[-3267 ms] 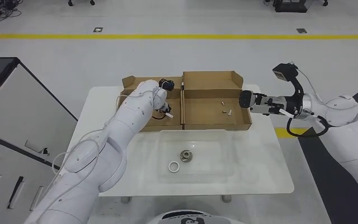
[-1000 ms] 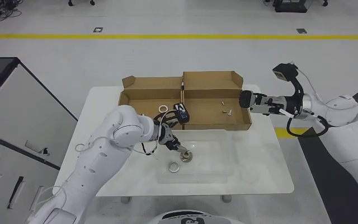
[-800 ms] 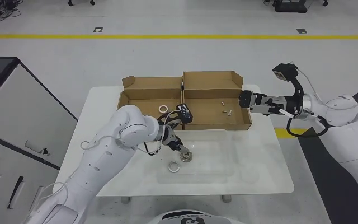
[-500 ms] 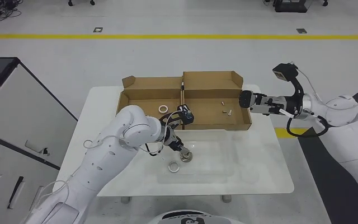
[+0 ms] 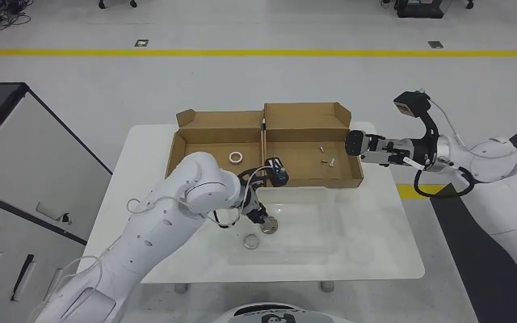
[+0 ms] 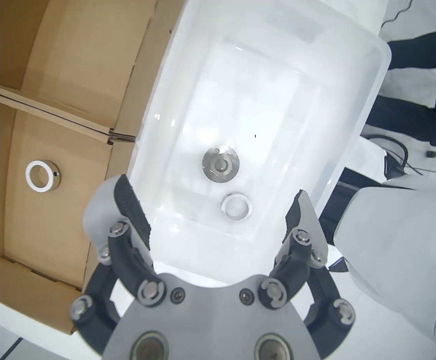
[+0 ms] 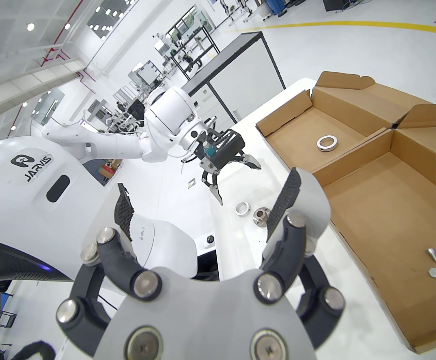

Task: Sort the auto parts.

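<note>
Two parts, a ring (image 6: 236, 207) and a hub (image 6: 220, 164), are lying in the tub (image 6: 380, 64); tilted downward, the left gripper (image 7: 238, 184) is hanging above them, spread wide like the right gripper (image 7: 207, 179).

A robotics lab in an industrial hall: a pale polished floor (image 5: 323, 81) with a yellow line (image 5: 242, 52), black-framed racks (image 7: 199, 44) (workstations crowd behind them), and ceiling lights (image 7: 30, 26).

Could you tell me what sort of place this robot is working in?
Probably a robotics lab or factory hall: a yellow line marks the wide open floor, and metal racks stand beneath high ceiling lights.
</note>
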Tool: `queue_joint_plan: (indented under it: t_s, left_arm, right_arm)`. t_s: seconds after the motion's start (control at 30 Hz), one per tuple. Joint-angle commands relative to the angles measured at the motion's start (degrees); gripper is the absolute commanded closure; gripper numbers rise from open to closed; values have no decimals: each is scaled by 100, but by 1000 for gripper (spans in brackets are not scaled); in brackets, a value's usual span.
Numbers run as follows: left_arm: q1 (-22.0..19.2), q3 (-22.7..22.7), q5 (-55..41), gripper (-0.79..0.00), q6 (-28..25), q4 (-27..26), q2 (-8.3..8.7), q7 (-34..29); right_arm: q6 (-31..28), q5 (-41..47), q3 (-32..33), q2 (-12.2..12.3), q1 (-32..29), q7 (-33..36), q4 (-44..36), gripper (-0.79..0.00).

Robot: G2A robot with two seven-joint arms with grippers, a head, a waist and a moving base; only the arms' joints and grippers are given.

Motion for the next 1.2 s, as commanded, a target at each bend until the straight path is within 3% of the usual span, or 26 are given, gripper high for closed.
queue_joint_plan:
  t_s: [0.0,0.17,0.43,0.5,0.6,0.83,1.17]
  left_arm:
    - [-261,343,-14,-785,188,91,-65,-201]
    - [-721,955,126,-785,354,399,-234,-283]
    - [-1022,1493,217,-785,418,848,-419,-212]
    - [-1052,1550,221,-736,434,907,-443,-178]
    - [-1076,1611,230,-739,429,958,-461,-177]
    - [-1119,1783,337,-462,329,1113,-496,-245]
    - [-1217,2024,461,-486,372,1538,-603,-163]
  right_arm:
    - [0,0,0,0,0,0,0,-785]
    - [0,0,0,0,0,0,0,-785]
    - [0,0,0,0,0,0,0,-785]
    - [0,0,0,0,0,0,0,-785]
    - [0,0,0,0,0,0,0,-785]
    - [0,0,0,0,0,0,0,-785]
    - [0,0,0,0,0,0,0,-785]
